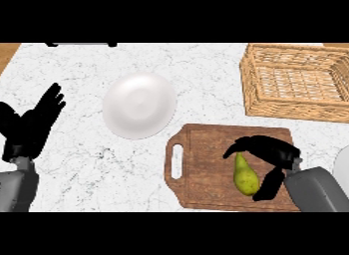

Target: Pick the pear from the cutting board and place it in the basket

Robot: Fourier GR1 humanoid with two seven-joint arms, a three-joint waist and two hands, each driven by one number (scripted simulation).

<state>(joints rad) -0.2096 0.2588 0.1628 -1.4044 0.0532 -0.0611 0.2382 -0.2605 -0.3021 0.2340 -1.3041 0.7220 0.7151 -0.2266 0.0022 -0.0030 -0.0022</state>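
green pear [245, 177], right hand [274, 152] curled around it

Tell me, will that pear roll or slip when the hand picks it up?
The pear lies on its side on the cutting board, so it may well roll if nudged. Its smooth skin and tapering neck could let it slide between the right hand's curled fingers. It looks solid, so it should hold its shape.
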